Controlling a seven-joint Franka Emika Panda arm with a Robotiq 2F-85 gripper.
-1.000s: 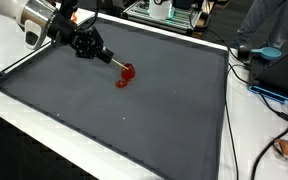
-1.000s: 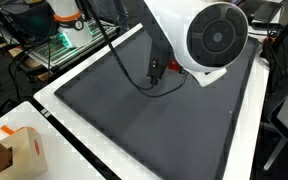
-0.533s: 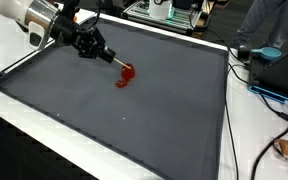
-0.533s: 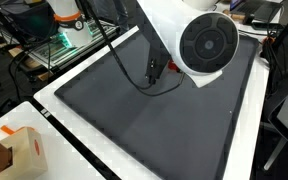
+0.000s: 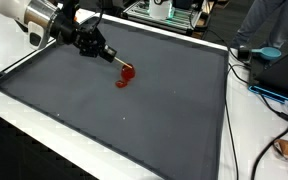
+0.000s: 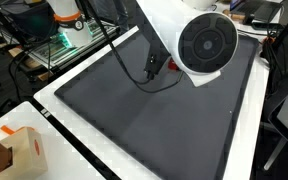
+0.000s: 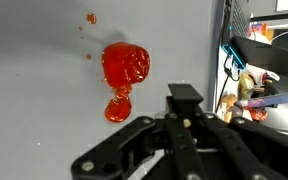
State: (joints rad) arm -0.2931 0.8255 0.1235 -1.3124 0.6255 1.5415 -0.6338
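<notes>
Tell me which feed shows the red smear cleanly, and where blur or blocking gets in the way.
Wrist view: red smear sharp, evenly lit, slight gloss; fingers dark and soft-edged low in frame. In an exterior view the smear is small but unblocked on the grey mat, no glare. In an exterior view the white arm joint looms large and mostly hides it.
</notes>
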